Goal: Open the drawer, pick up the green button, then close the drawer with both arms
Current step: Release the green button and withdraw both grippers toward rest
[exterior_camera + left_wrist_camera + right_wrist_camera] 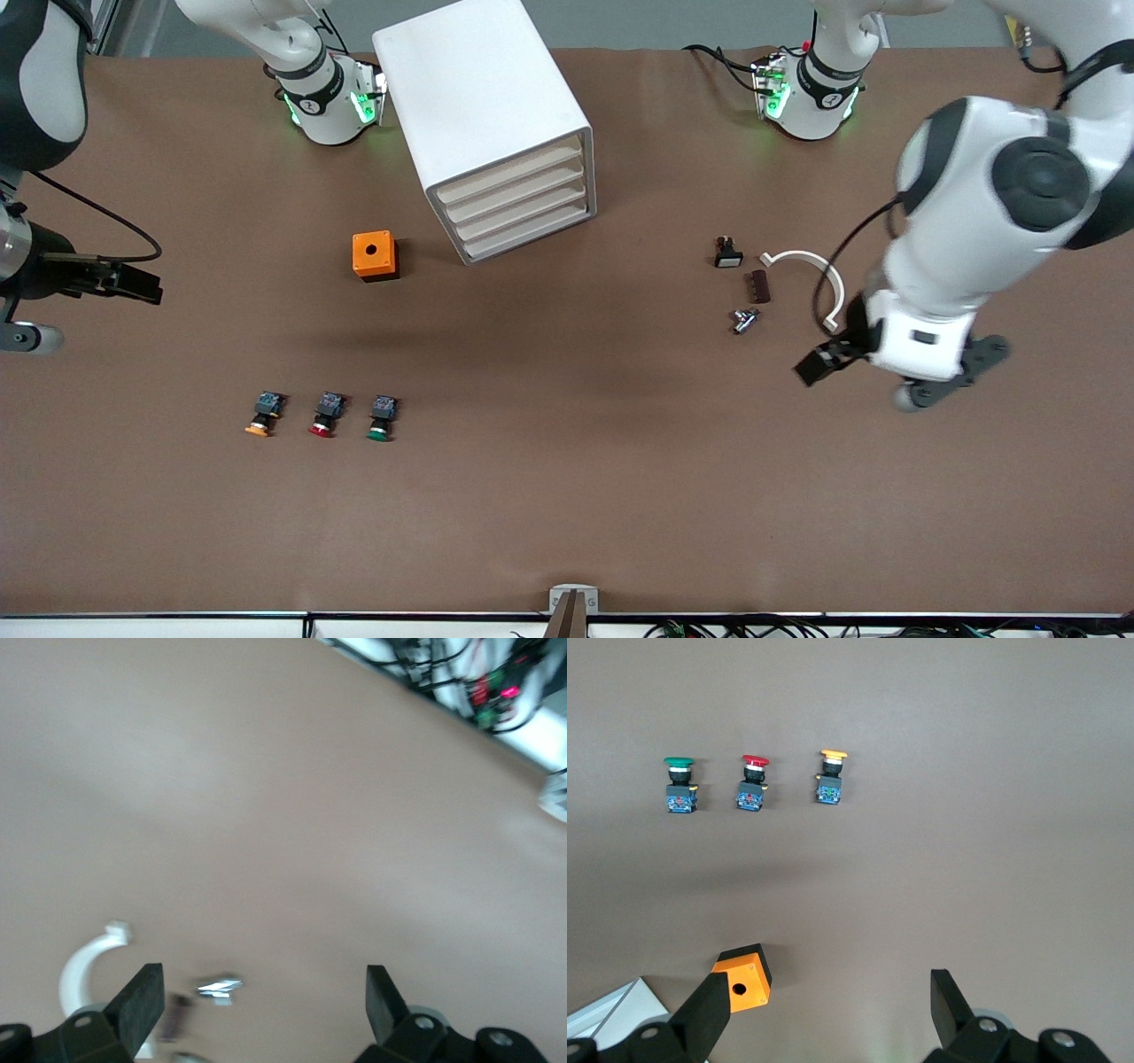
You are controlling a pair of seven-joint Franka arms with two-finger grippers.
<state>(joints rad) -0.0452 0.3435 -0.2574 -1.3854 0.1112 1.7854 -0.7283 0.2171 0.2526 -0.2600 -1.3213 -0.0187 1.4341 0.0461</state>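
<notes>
Left gripper (811, 368) spread, empty, over bare table toward left arm's end, beside white clip (811, 270) and small parts.

Right gripper (146, 285) spread, empty, at right arm's table edge.

Cabinet (496, 120) between bases; drawer (523, 215) shut, third down, long axis along the front.

Green button (381, 418) on table, nearer camera than cabinet, toward right arm's end.

Judgement: both grippers well apart from drawer; right arm nearer button.
</notes>
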